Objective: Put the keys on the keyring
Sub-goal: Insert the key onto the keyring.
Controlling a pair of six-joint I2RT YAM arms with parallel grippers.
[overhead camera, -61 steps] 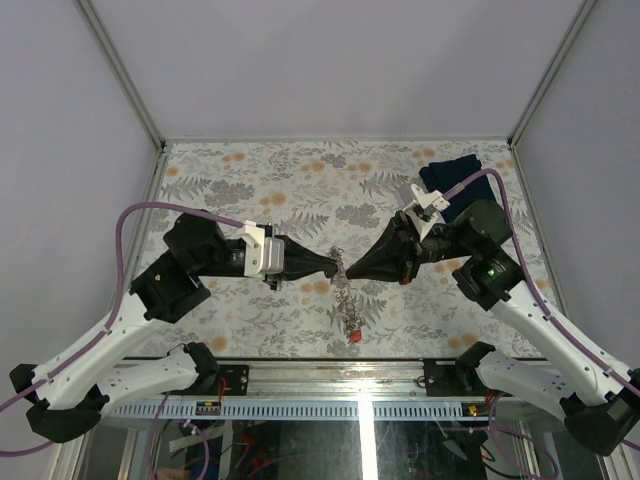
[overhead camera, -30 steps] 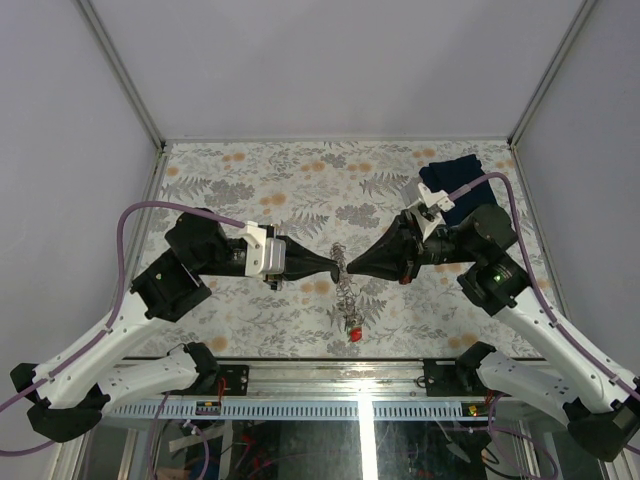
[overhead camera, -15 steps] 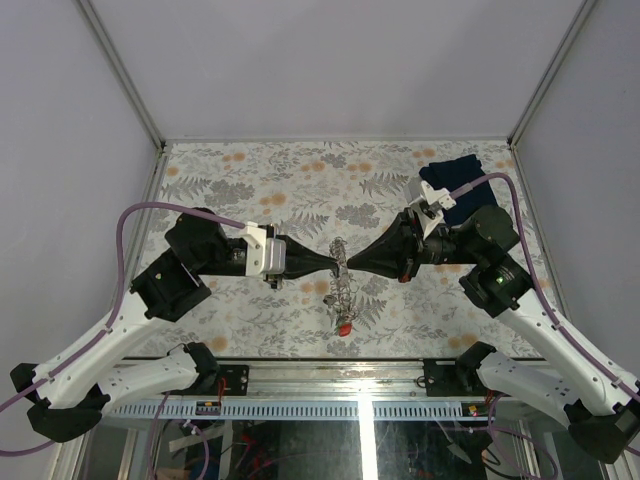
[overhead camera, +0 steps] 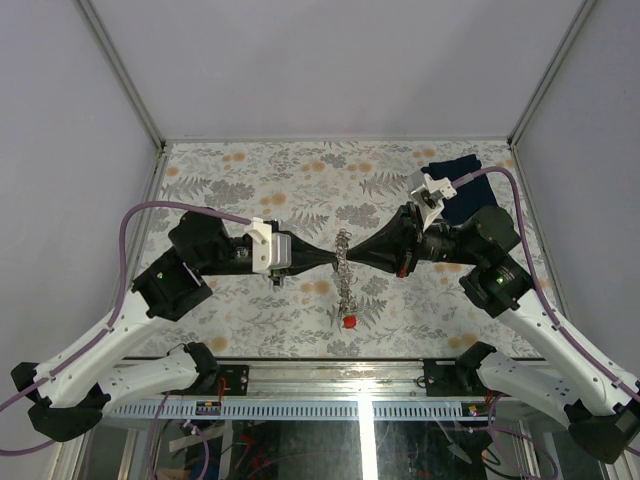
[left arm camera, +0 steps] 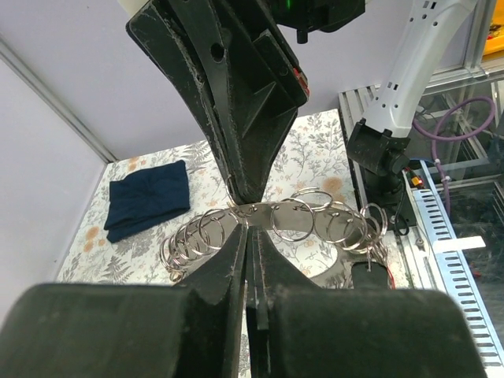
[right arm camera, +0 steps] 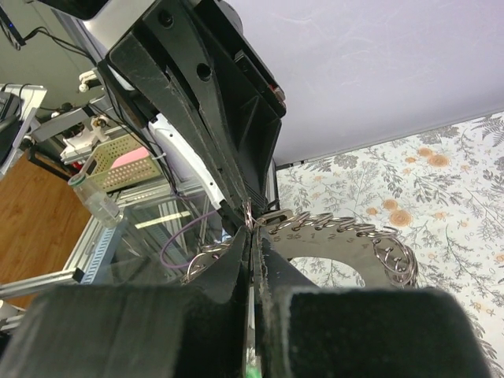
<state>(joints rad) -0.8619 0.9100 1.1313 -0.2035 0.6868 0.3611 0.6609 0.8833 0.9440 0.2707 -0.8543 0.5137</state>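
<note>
Tip to tip above the middle of the desk (overhead camera: 250, 180): left gripper (overhead camera: 335, 258) and right gripper (overhead camera: 352, 256), jaws of both pressed narrow on the keyring (overhead camera: 346, 285). Pinched from opposite sides at a flat silvery strip, with wire rings fanned along it in both wrist views. Loose end trailing toward the near edge, red tag (overhead camera: 349, 321) at its tip; touching the desk or hanging clear, cannot tell. Dark blue cloth (overhead camera: 450, 180) folded at the far right corner, well apart from the keyring.
</note>
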